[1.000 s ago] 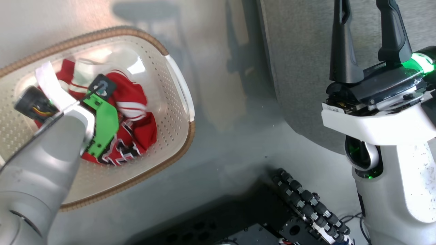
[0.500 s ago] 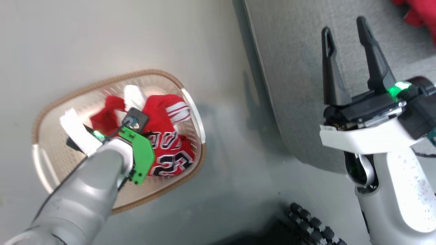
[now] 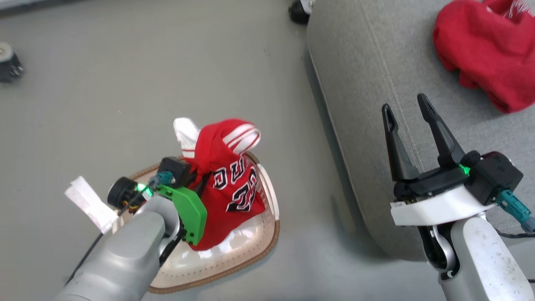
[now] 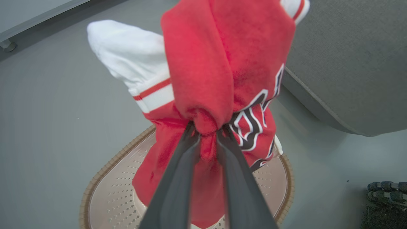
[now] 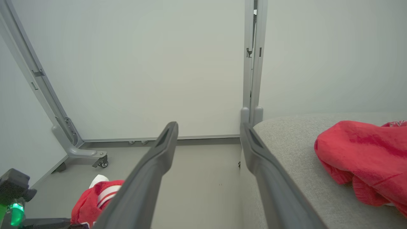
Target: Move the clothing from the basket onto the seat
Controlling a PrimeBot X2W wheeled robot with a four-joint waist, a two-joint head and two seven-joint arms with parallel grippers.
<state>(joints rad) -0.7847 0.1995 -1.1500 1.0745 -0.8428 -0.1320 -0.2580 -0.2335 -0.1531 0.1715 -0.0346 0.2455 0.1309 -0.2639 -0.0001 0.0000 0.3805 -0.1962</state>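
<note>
A red jersey [image 3: 230, 184] with black-and-white numbers and white trim hangs bunched above the cream basket [image 3: 267, 246]. My left gripper [image 4: 206, 130] is shut on a fold of the jersey [image 4: 222, 63], and the lower hem still dangles into the basket [image 4: 105, 171]. A plain red garment [image 3: 485, 54] lies crumpled on the grey seat [image 3: 368, 83] at the far right. My right gripper [image 3: 404, 104] hovers over the seat's near left edge, open and holding nothing. In the right wrist view this gripper [image 5: 209, 127] points at the wall, with the plain garment [image 5: 359, 152] to its right.
The basket stands on grey floor left of the seat. White wall panels on a grey wheeled frame [image 5: 79, 152] stand beyond the seat. Caster wheels [image 3: 8, 62] sit at the floor's far left. The robot's black base [image 4: 384, 187] is near the basket.
My left gripper has lifted the jersey up out of the basket. The head camera has risen and turned, bringing the plain red garment into view. The right gripper stays open.
</note>
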